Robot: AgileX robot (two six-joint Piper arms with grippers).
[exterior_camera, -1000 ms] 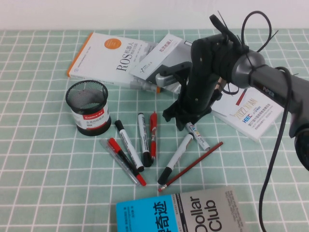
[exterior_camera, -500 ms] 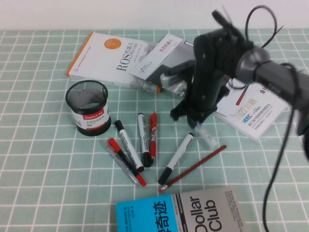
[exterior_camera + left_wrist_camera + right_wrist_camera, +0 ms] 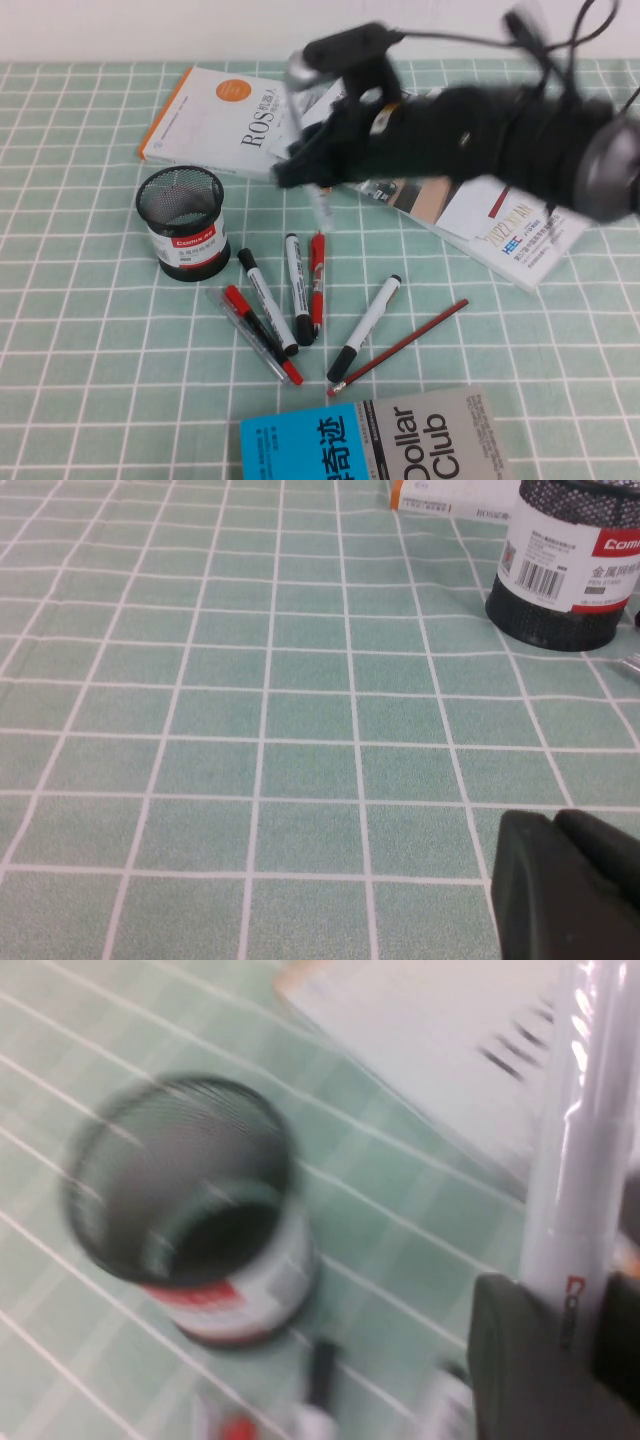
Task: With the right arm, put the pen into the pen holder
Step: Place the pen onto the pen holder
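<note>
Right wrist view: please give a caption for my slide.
Right gripper shut on the white pen, above the black mesh pen holder.

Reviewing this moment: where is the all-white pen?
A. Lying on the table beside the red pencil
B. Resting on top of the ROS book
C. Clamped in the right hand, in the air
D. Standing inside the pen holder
C: the right wrist view shows the pen gripped in the right hand, and the high view shows it held above the table to the right of the pen holder, not in it.
</note>
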